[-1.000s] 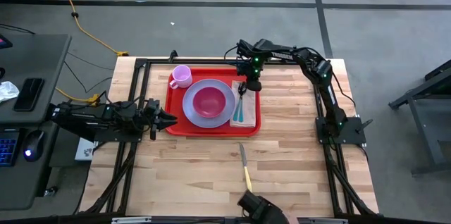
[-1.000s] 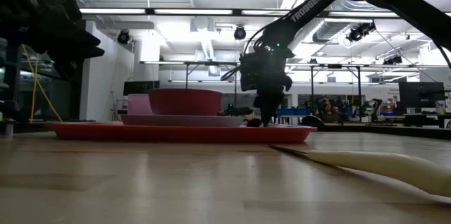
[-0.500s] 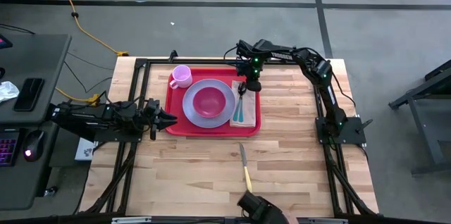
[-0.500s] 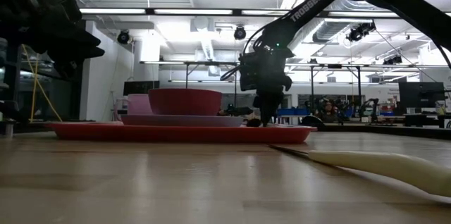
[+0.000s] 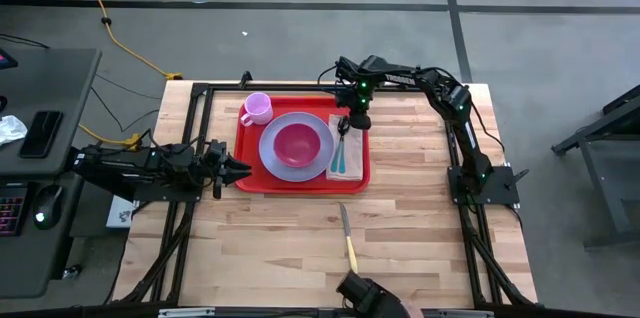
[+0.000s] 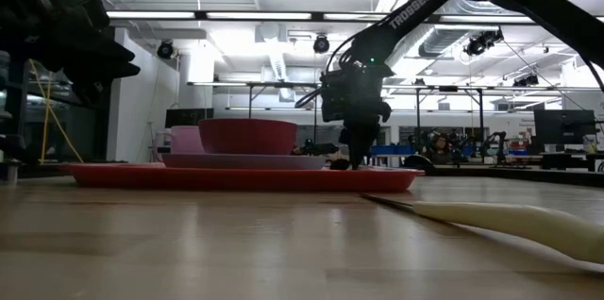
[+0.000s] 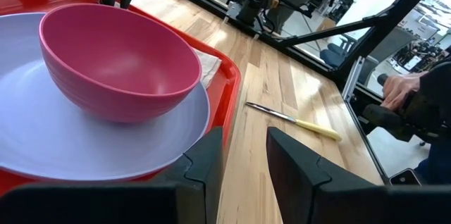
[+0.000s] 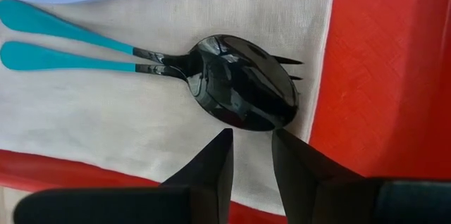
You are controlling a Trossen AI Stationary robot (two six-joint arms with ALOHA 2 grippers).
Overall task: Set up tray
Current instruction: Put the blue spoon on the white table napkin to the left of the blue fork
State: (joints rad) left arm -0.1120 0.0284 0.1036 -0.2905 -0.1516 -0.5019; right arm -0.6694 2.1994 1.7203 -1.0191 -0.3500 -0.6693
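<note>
The red tray (image 5: 250,174) lies on the far middle of the wooden table. On it sit a lavender plate (image 5: 271,150) with a pink bowl (image 5: 298,143), a pink cup (image 5: 256,108) and a white napkin (image 8: 106,115). A teal-handled spoon (image 8: 243,91) and fork (image 8: 56,17) lie on the napkin. My right gripper (image 8: 252,137) points steeply down at the napkin's far end, just beside the spoon's bowl. It is open by a narrow gap with nothing between the fingers. My left gripper (image 7: 243,137) waits open at the table's left edge, off the tray's left rim. My right gripper's fingertips (image 6: 357,160) stand low over the napkin beside the spoon's bowl; whether they touch the cloth I cannot tell.
A cream-handled knife (image 5: 346,233) lies on bare wood between the tray and the near edge. A dark camera mount (image 5: 368,296) sits at the near edge. A black frame (image 5: 200,90) runs around the table. A person's hand (image 7: 400,89) shows beyond the table.
</note>
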